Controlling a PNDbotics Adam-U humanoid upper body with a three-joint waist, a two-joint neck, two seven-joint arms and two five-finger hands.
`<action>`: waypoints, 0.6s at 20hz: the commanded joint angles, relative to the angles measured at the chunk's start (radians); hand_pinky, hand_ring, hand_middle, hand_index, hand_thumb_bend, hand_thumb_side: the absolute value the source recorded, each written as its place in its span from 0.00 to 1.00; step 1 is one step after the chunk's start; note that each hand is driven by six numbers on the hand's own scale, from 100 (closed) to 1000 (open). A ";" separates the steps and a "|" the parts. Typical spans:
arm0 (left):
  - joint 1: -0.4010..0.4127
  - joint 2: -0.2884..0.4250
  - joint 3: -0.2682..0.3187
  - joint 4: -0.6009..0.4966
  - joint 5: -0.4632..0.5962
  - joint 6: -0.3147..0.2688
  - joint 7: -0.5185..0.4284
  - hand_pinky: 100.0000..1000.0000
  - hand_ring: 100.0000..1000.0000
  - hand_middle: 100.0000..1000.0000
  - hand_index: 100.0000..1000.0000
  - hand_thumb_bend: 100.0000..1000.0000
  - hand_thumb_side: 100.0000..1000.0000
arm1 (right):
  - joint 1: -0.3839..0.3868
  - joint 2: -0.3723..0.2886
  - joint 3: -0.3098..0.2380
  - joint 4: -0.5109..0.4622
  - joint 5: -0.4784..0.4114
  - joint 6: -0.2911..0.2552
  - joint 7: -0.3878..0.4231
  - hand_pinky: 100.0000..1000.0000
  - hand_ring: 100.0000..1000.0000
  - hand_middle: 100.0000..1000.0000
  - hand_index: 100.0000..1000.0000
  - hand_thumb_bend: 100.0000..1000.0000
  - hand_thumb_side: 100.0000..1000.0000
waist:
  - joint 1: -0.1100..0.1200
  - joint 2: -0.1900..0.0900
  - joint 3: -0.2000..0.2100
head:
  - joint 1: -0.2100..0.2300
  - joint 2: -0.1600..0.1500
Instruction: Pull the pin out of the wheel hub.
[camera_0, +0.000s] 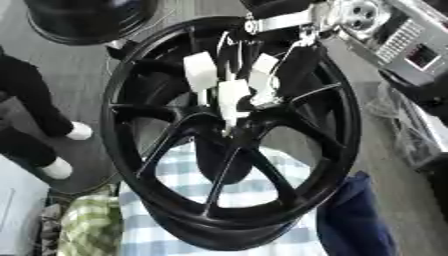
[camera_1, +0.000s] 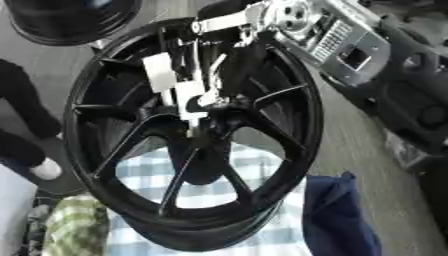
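A black spoked wheel (camera_0: 341, 125) lies flat and fills both views. Its hub (camera_0: 219, 120) sits at the centre where the spokes meet. My right hand (camera_0: 262, 75) comes down from the upper right, its silver wrist over the wheel's top rim. Its white-padded fingers (camera_1: 188, 97) are spread apart at the hub. A thin pale pin (camera_0: 229, 129) shows just below the fingertips, its lower end at the hub centre. My left hand appears in neither view.
A blue-and-white checked cloth (camera_0: 262, 192) lies under the wheel, with a green checked cloth (camera_0: 87, 230) to the left and a dark blue cloth (camera_0: 359, 220) to the right. A second black wheel (camera_0: 87, 20) is at top left. My grey right arm is at upper right.
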 joint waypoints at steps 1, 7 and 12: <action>-0.009 0.013 0.000 -0.019 -0.001 -0.001 -0.003 0.73 0.69 0.67 0.65 0.01 0.80 | -0.015 -0.005 -0.016 0.002 0.008 0.001 0.000 0.73 0.61 0.60 0.76 0.34 0.28 | 0.002 -0.011 0.002 | 0.001 0.006; -0.009 0.013 0.000 -0.019 -0.001 -0.001 -0.004 0.73 0.69 0.67 0.65 0.01 0.80 | -0.010 0.003 -0.013 0.007 0.011 0.002 0.012 0.73 0.60 0.60 0.75 0.34 0.28 | 0.001 -0.010 0.002 | -0.001 0.006; -0.008 0.011 -0.001 -0.021 -0.001 -0.001 -0.006 0.73 0.69 0.67 0.65 0.01 0.81 | 0.001 0.013 -0.010 0.019 0.022 0.000 0.017 0.73 0.60 0.59 0.75 0.34 0.28 | -0.002 -0.010 0.002 | -0.003 0.006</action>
